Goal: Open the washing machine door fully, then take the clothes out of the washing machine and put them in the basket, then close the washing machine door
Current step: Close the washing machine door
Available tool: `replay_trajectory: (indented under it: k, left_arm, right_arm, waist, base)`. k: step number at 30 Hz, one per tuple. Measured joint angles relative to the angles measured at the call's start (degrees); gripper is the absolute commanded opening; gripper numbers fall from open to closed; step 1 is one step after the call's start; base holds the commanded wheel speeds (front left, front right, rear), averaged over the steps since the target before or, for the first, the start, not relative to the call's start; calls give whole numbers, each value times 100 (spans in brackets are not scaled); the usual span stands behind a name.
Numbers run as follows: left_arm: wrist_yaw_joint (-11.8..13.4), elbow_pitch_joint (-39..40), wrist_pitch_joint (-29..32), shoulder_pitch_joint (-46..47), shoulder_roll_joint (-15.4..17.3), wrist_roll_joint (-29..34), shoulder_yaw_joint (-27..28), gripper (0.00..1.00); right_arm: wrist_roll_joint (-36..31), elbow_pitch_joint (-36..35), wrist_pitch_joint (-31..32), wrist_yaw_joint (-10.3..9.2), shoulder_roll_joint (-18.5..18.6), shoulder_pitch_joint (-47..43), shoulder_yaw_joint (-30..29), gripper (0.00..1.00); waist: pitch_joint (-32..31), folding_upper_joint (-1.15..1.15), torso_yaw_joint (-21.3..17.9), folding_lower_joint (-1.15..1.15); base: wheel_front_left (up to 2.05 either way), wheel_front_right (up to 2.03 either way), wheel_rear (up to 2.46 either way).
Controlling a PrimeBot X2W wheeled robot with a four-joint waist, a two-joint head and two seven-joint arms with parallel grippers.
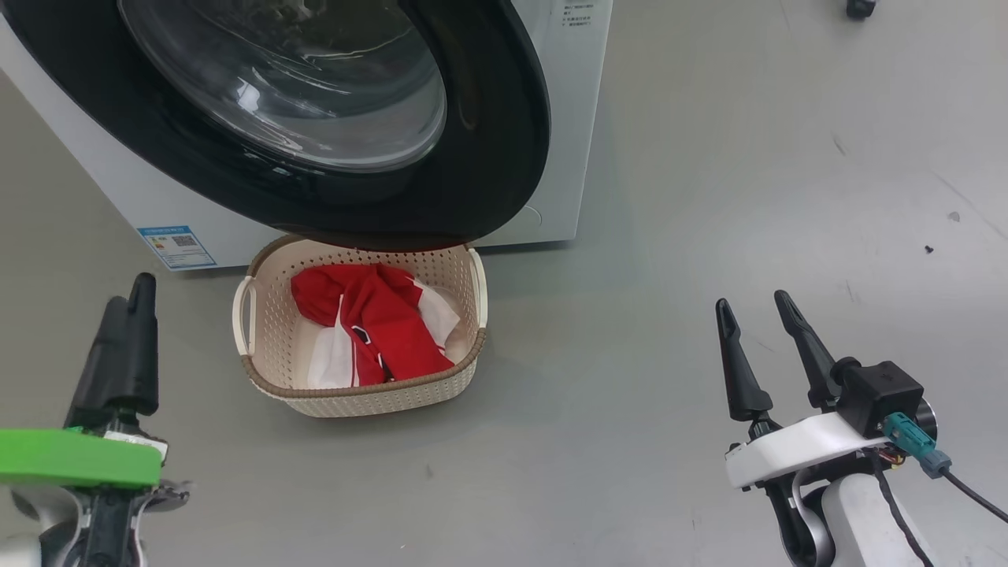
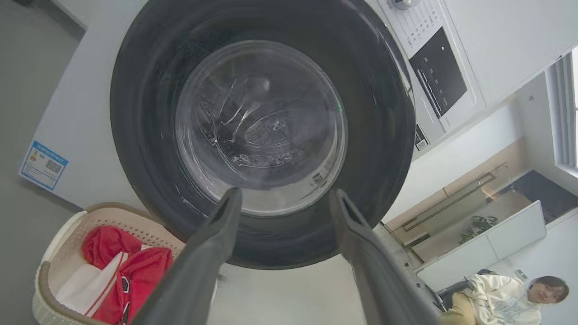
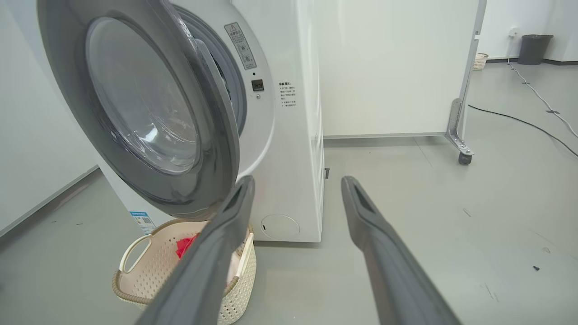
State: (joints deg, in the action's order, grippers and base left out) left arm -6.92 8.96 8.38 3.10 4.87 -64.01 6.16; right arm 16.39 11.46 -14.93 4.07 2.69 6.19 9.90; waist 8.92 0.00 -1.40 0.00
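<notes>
The washing machine [image 1: 567, 118] stands at the top left, its door [image 1: 488, 157] swung partway out over the basket [image 1: 354, 390]. In the right wrist view a gap shows between the door [image 3: 212, 135] and the machine's front [image 3: 293, 158]. Red and white clothes [image 1: 378, 315] lie in the basket. My left gripper [image 1: 130, 293] sits low left of the basket; its wrist view shows it open [image 2: 285, 193] and empty, pointing at the door's glass [image 2: 262, 122]. My right gripper [image 1: 750, 301] is open and empty over bare floor, well right of the basket.
A white partition [image 3: 397, 67] on castors [image 3: 465, 158] stands behind the machine. A cable [image 3: 519, 119] runs across the grey floor to the right, with a dark bin [image 3: 535, 47] beyond it. A seated person [image 2: 505, 298] is in the left wrist view.
</notes>
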Motion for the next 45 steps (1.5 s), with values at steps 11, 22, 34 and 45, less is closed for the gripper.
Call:
replay_trajectory:
  k: [11,22,34,45]
  left_arm:
    - [-3,-41,-1113,-433,512,2431,-435,100]
    - [327,-753,-1707,-943,407,3595,-927,100]
    - [702,-1037,-2040,-1115,319,4251,-1188,100]
    - [878,-1183,-2154,-1115,164,4298,-1218,100]
  right_arm:
    - [-43,-80,0,9,-1,-110,-82,100]
    - [-98,-63,0,35,-8,-438,-144,100]
    - [-186,48,0,12,-13,-674,-136,100]
    - [-201,58,0,-11,-15,-695,-133,100]
  waist:
    - [-187,0,-12,0]
    - [-298,0,-32,0]
    - [-432,0,11,0]
    - [-483,0,7,0]
  base:
    - [0,0,0]
    - [0,0,0]
    - [0,0,0]
    - [0,0,0]
